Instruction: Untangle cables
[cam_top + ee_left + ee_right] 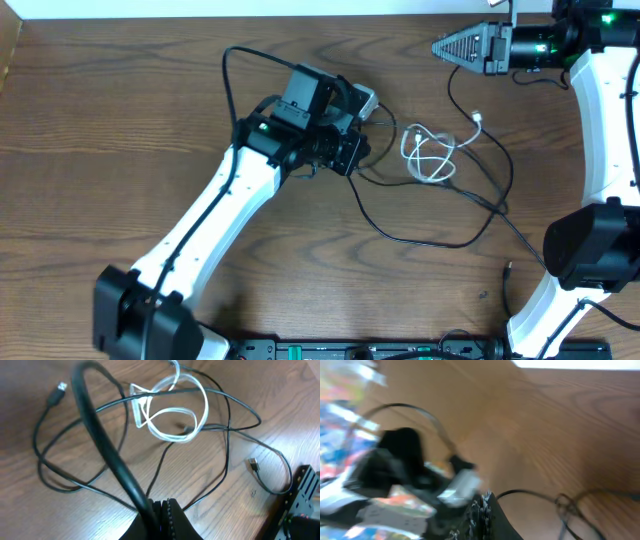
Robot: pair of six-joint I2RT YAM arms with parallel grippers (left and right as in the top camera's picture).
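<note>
A white cable (418,140) lies coiled mid-table, with thin black cables (440,243) looped around and across it. My left gripper (352,152) sits just left of the tangle, well above the wood. In the left wrist view it (162,505) is shut, and thin black cables (227,435) run out from beneath its tip towards the white coil (170,435). I see black cable pinched between the jaws. My right gripper (445,47) hangs at the far edge, shut and holding nothing, pointing left. The right wrist view is blurred and shows its tip (485,497) above a black cable (520,492).
A thick black wire (100,435) from my left arm arcs in front of the left fingers. Small plug ends lie loose at the left (59,387) and right (253,464). A black rail (400,350) runs along the near table edge. The right arm (600,150) stands at the right side.
</note>
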